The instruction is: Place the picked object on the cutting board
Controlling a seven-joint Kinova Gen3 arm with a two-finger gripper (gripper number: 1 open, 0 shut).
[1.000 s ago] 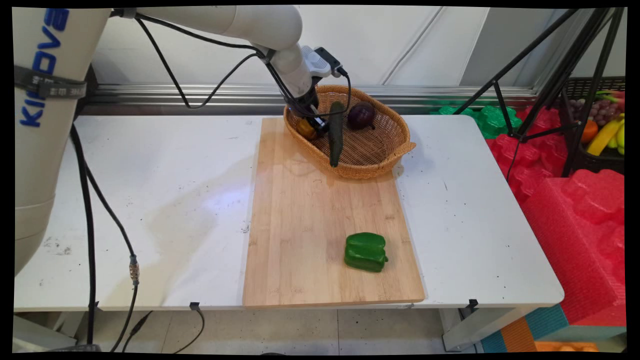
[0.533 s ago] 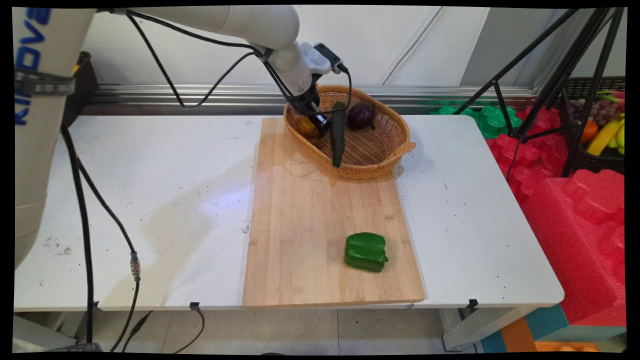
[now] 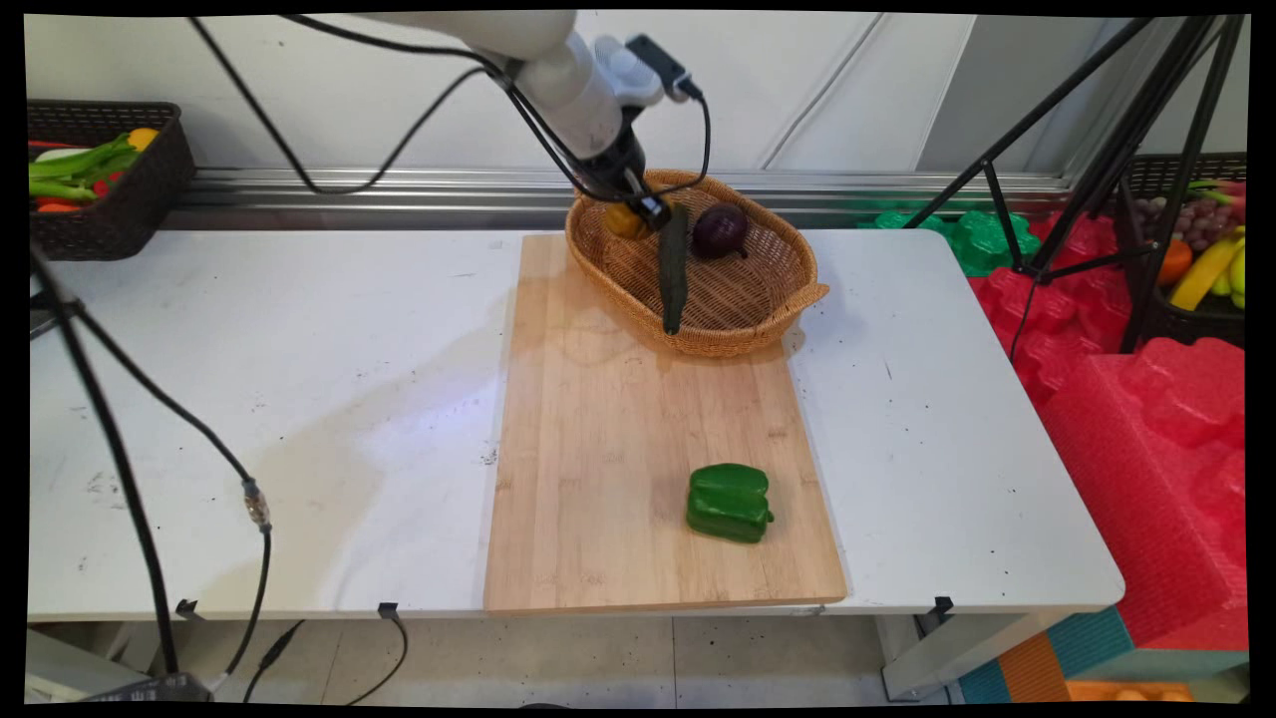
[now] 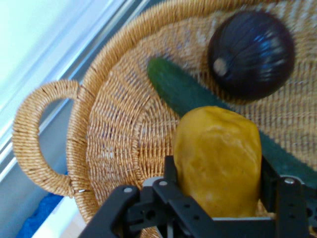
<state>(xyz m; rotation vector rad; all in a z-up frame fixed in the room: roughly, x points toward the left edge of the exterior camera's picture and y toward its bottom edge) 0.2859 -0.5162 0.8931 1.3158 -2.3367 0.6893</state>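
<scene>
- Gripping a yellow vegetable (image 4: 218,158), the gripper (image 3: 643,209) hangs above the left end of the wicker basket (image 3: 773,309); its fingers (image 4: 171,176) are clenched on either side of the vegetable, which looks like a small yellow pepper or potato, though which cannot be told.
- The yellow vegetable sits clear of the basket floor in the hand view, borne by the fingers alone and not by the weave below it.
- A long dark green cucumber (image 3: 673,269) lies in the basket just beside the gripper, its near end leaning up toward the rim because the basket's wall slopes.
- A dark purple onion (image 3: 720,230) rests against the basket's far side, close to the cucumber's far end but apart from the gripper.
- The basket stands on the far end of a wooden cutting board (image 3: 598,449), which lies flat on the white bench (image 3: 299,399).
- A green bell pepper (image 3: 729,502) lies on the board's near end, well apart from the basket.
- A black crate (image 3: 120,214) of vegetables stands at the bench's far left.
</scene>
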